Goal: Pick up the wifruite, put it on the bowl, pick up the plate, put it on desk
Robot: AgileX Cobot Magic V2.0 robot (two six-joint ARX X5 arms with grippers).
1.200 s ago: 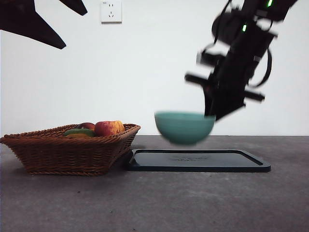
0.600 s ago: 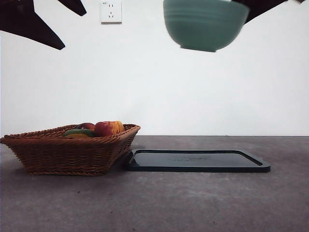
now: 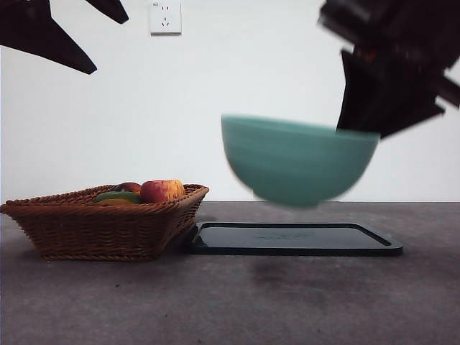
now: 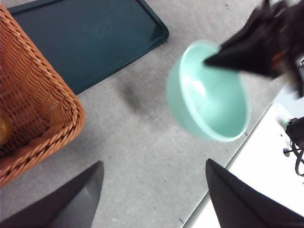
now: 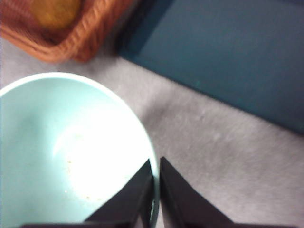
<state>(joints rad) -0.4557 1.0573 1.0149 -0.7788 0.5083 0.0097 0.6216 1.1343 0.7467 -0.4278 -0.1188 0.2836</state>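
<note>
Two right jaws (image 5: 156,190) pinching bowl (image 5: 71,156) rim

Plain white wall (image 3: 215,93) behind the table carries one white plastic wall socket (image 3: 165,16); lighting is even, diffuse.

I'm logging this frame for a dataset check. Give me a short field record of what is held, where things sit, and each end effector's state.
held item: bowl, empty, in the air, clear of the desk
holder: right end effector, shut on the bowl's rim
left end effector: open, holding nothing
tray: flat on the desk, beside the basket
basket: holds fruit, including an apple
wifruite: cannot tell which fruit
</note>
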